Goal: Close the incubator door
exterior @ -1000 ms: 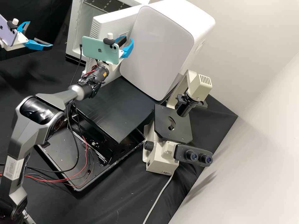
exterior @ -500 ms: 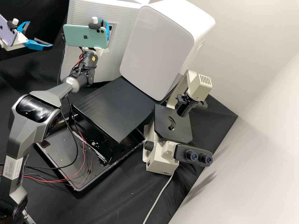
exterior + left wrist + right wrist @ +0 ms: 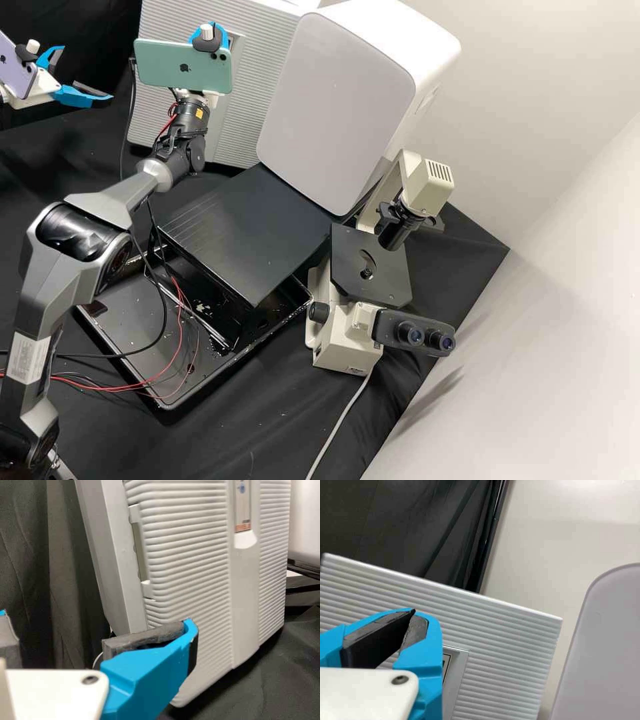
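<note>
closing step's in hand, prob nearly done: my r claw (image 3: 414,614), tips together w/ nothing held, is at the incubator door (image 3: 250,100), which looks abt flush, so next i press gently & check the seam, l claw (image 3: 87,73) wide & empty.

1 incubator (image 3: 257,73), 1 microscope (image 3: 347,350), 2 eyepieces (image 3: 411,335), 2 phones (image 3: 160,65), 2 pincers (image 3: 87,73).

Blue claw (image 3: 212,27), tips together, ribbed pale incubator door (image 3: 512,647), rounded grey-white panel (image 3: 602,650), black cloth (image 3: 385,520), light wall (image 3: 555,535)
</note>
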You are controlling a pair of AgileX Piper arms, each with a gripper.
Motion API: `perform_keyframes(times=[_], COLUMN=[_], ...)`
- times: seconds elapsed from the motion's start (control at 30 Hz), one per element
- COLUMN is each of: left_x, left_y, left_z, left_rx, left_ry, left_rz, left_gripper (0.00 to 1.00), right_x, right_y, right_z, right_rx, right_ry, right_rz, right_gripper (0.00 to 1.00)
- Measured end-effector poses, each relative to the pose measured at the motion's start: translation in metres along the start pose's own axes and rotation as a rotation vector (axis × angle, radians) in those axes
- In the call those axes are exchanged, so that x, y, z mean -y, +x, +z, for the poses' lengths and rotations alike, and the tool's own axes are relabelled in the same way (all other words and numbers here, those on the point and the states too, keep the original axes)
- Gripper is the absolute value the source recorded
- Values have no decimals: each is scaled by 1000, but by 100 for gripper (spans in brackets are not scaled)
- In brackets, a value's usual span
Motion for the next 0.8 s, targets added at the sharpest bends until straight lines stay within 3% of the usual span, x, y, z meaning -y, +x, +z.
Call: perform_keyframes(times=[0.53, 0.7, 0.77, 0.8], left_x=[0, 0, 0, 0], left_y=[0, 0, 0, 0], left_z=[0, 0, 0, 0], left_rx=[0, 0, 0, 0], left_ry=[0, 0, 0, 0], left_rz=[0, 0, 0, 0], left_gripper=[100, 100, 100, 100], right_x=[11, 17, 18, 18], right_y=[2, -8, -17, -21], right_z=[9, 12, 13, 13], right_rx=[16, 28, 48, 59], right_ry=[5, -46, -94, -136], right_rz=[-21, -13, 7, 22], right_gripper=[0, 0, 0, 0])
